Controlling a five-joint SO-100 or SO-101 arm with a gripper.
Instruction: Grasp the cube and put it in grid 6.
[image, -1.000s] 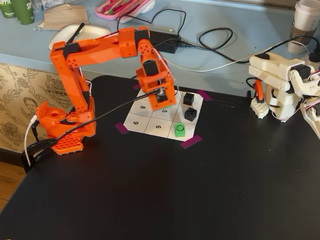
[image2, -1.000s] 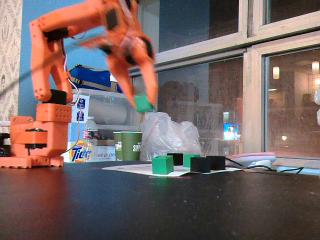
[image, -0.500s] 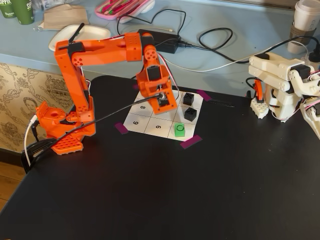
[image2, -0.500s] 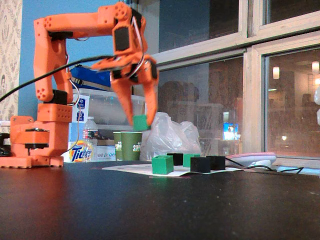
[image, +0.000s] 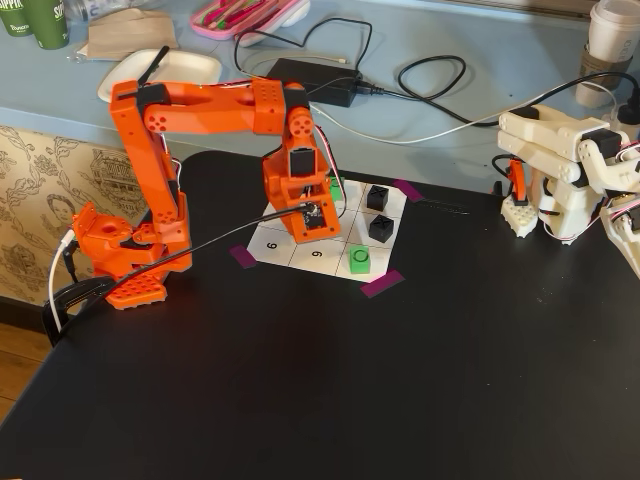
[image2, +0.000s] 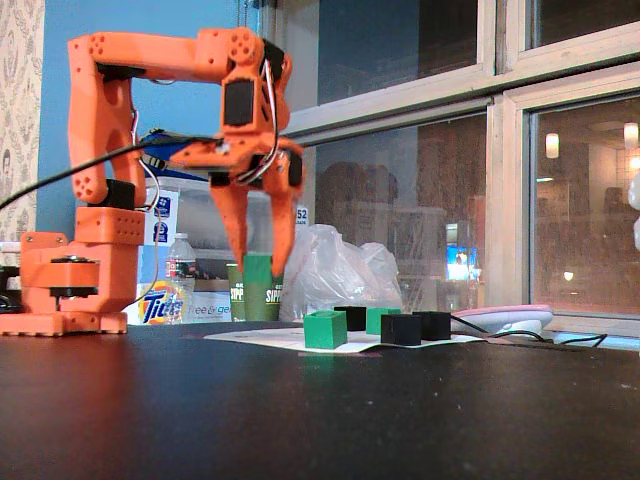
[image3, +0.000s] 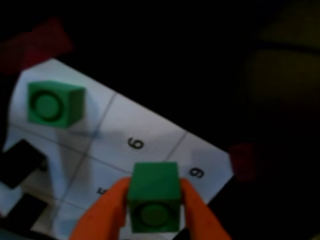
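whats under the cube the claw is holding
In the wrist view the claw grips a green cube above the white paper board, near the printed digits. The cell directly beneath is covered by the cube and fingers.

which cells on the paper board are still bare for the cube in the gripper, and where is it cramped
The gripper holds a green cube above the board. Bare: the near row's two digit cells, left of the corner green cube in a fixed view. Crowded: the right side, where two black cubes sit close behind that corner cube.
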